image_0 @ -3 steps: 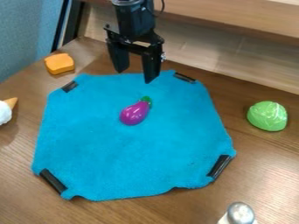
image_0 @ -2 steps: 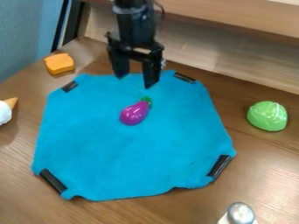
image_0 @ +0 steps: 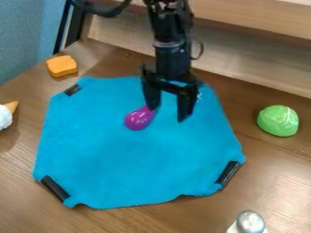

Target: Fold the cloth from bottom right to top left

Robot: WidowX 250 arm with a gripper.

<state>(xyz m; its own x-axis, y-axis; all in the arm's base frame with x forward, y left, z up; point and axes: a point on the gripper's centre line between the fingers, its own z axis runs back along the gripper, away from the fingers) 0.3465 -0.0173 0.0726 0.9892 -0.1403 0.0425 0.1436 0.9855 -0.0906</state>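
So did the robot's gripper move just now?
Yes. The gripper has moved down the picture and to the right, farther from the orange toy that stayed put.

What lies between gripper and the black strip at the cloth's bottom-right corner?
Just bare blue cloth between gripper and black strip, per the camera view.

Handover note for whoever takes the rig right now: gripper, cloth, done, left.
Gripper: open, nothing held, over the cloth's upper part, near the eggplant.
Cloth: spread out on the table, eggplant lying on it. Black clips at bottom right, bottom left and top left.
Done: no fold made.
Left: grip the bottom right corner, bring it to top left, release. Eggplant would probably get covered or pushed.
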